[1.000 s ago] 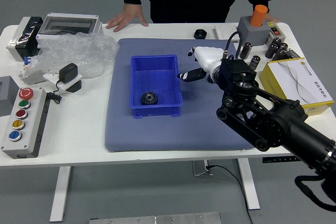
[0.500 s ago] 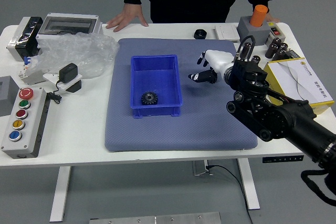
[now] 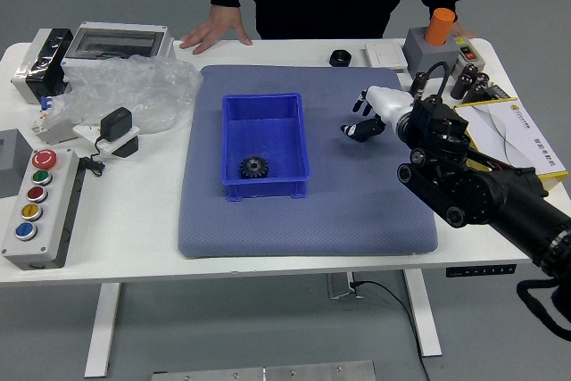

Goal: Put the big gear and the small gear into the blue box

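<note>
Black gear point(image 3: 254, 167): sitting inside the blue box point(image 3: 268, 188), by its near wall.
Blue box: resting on the mat point(image 3: 294, 229).
Right hand point(image 3: 391, 106): hovering over the mat, right of the box, holding its fingers loosely apart, gripping nothing.
Black round piece point(image 3: 340, 58): lying at the mat's far edge.
Person's hand point(image 3: 216, 28): pressing on the table's point(image 3: 107, 238) far edge.
</note>
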You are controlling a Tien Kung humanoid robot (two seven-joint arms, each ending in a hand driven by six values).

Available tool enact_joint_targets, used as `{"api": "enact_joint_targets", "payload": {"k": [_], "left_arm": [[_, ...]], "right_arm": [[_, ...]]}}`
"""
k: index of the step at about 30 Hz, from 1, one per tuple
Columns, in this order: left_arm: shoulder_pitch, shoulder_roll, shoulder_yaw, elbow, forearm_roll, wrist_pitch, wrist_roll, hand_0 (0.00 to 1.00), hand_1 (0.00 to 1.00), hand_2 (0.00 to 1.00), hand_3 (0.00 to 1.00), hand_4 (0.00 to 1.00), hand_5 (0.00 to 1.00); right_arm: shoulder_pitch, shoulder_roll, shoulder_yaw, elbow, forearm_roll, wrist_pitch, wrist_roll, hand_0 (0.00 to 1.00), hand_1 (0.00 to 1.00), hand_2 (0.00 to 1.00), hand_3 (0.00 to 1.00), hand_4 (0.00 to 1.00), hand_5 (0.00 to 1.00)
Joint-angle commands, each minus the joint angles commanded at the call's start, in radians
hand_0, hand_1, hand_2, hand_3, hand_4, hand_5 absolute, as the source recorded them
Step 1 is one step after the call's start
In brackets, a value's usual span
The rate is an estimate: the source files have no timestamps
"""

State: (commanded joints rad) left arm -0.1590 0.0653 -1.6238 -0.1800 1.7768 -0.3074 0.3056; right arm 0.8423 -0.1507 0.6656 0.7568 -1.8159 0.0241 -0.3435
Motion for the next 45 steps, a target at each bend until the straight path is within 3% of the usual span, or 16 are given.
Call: {"api": "enact_joint_targets", "payload": {"k": [20, 39, 40, 45], "left_arm": [[-0.004, -0.004, 0.0, 0.0, 0.002, -0.001, 0.001, 0.816, 0.804, 0.814, 0.841, 0.632, 0.283], [-0.008, -0.006, -0.001, 0.0, 0.004, -0.002, 0.001, 0.816, 0.803, 0.815, 0.841, 0.632, 0.283], [-0.008, -0.006, -0.001, 0.0, 0.005, -0.002, 0.001, 0.816, 0.803, 0.814, 0.841, 0.631, 0.283], [-0.007, -0.007, -0.001, 0.0, 0.005, -0.002, 0.002, 0.816, 0.803, 0.814, 0.841, 0.631, 0.283]], "right_arm": [[0.018, 0.043, 0.007, -0.117, 0.027, -0.005, 0.017, 0.687, 0.575, 0.654, 0.692, 0.715, 0.418], [0.009, 0.075, -0.006, -0.146, 0.009, -0.016, 0.011, 0.661, 0.556, 0.635, 0.683, 0.683, 0.408], [0.008, 0.076, -0.006, -0.147, 0.006, -0.018, 0.012, 0.643, 0.535, 0.609, 0.673, 0.641, 0.334], [0.005, 0.079, -0.008, -0.149, -0.015, -0.031, 0.013, 0.643, 0.535, 0.609, 0.673, 0.641, 0.334]]}}
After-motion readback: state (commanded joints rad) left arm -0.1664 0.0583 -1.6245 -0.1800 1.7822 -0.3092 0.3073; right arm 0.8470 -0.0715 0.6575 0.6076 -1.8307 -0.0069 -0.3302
